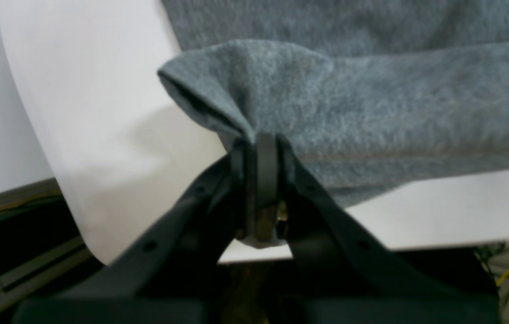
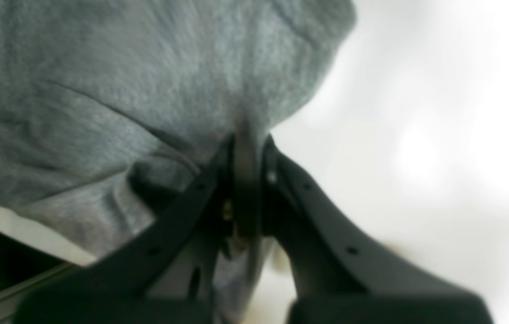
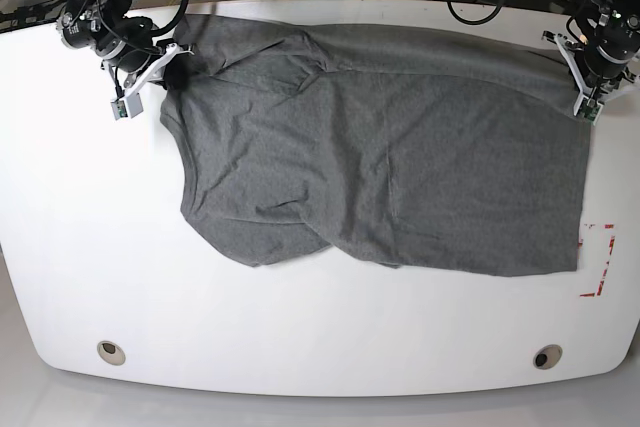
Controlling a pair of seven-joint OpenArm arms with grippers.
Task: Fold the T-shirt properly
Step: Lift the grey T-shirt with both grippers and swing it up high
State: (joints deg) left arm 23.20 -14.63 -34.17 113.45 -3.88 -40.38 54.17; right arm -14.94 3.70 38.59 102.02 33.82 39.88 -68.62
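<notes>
fabric: t-shirt (image 3: pixel 400 167) of heather-grey knit, soft, fuzzy nap up close, no print, creased with shallow diagonal wrinkles
outline: broad rough rectangle, near edge wavy and bunched at the lower left of the base view, far edge rolled into a thick fold
place: spread over the far half of the white table (image 3: pixel 300 347), from the far-left corner across to the far-right edge
long axis: runs side to side across the table; which end is the neck, cannot tell
left gripper (image 1: pixel 259 144): black fingers pressed together on a pinched corner of the cloth, at the right end in the base view, fabric puckering into a small hood above the tips
right gripper (image 2: pixel 247 148): black fingers closed tight on a gathered fold, at the far-left corner in the base view, cloth bunched around them
table surface: smooth, matte white, rounded corners, two small round holes near the front edge
markings: red corner brackets (image 3: pixel 600 262) on the table by the right hem; no readable writing
</notes>
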